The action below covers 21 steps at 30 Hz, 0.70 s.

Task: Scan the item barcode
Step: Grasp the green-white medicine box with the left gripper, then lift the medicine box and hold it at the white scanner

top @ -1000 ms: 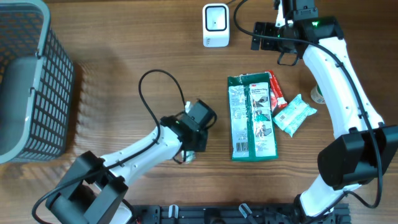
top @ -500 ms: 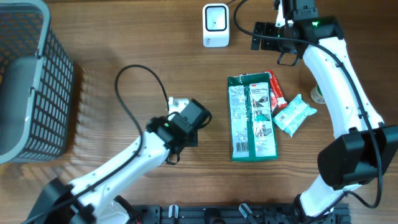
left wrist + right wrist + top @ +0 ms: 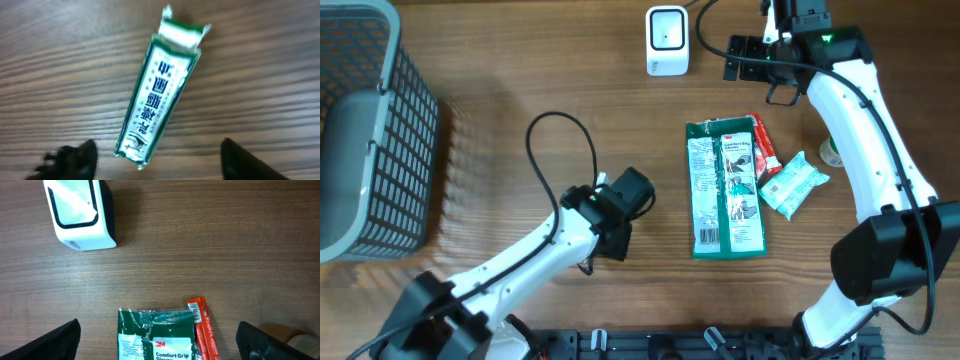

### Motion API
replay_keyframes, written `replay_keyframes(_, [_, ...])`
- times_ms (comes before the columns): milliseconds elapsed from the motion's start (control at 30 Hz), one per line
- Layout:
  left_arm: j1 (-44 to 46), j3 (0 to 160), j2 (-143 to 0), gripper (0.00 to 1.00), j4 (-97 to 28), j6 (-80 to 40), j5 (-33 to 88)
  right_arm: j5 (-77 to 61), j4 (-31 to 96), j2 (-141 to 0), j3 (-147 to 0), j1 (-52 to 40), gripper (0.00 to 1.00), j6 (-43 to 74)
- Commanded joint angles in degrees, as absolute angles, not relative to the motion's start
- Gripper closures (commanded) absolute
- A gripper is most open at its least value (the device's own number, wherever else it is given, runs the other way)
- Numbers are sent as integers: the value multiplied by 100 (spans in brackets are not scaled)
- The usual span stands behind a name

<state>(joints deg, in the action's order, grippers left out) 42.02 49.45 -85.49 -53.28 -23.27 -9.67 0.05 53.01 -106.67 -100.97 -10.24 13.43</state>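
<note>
A narrow green-and-white packet [image 3: 159,92] with dark print lies flat on the wooden table in the left wrist view. Its lower end sits between the fingertips of my left gripper [image 3: 160,162], which is open and touches nothing. From overhead, that gripper [image 3: 618,212] is left of the table's middle and covers nearly all of the packet. The white barcode scanner [image 3: 667,40] [image 3: 80,215] stands at the far edge. My right gripper [image 3: 157,332] hangs wide open and empty near the scanner, above the top of a green glove pack [image 3: 156,335].
The green glove pack [image 3: 725,188], a red stick packet [image 3: 764,145] and a pale green pouch [image 3: 792,183] lie together right of centre. A grey wire basket [image 3: 370,130] fills the far left. A small round object [image 3: 832,152] sits under the right arm.
My left gripper has opened and the narrow packet now lies loose on the table. The left arm shifted left, then slightly back. The right arm has not moved.
</note>
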Motion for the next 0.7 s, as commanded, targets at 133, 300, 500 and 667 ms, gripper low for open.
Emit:
replay_keyframes(133, [3782, 4665, -8746, 20, -4971, -1984, -858, 104, 5271, -10641, -10160, -1026, 0, 1354])
replay_keyframes(300, [3358, 4460, -8746, 21, -4703, -1966, -475, 104, 5273, -10641, -10160, -1026, 0, 1354])
replay_keyframes(500, [3288, 4071, -8746, 26, -4386, -1968, -145, 104, 5273, -10641, -10160, -1026, 0, 1356])
replay_keyframes(667, [3288, 4034, -8746, 65, -4294, -1970, -108, 104, 5271, -10641, -10160, -1026, 0, 1354])
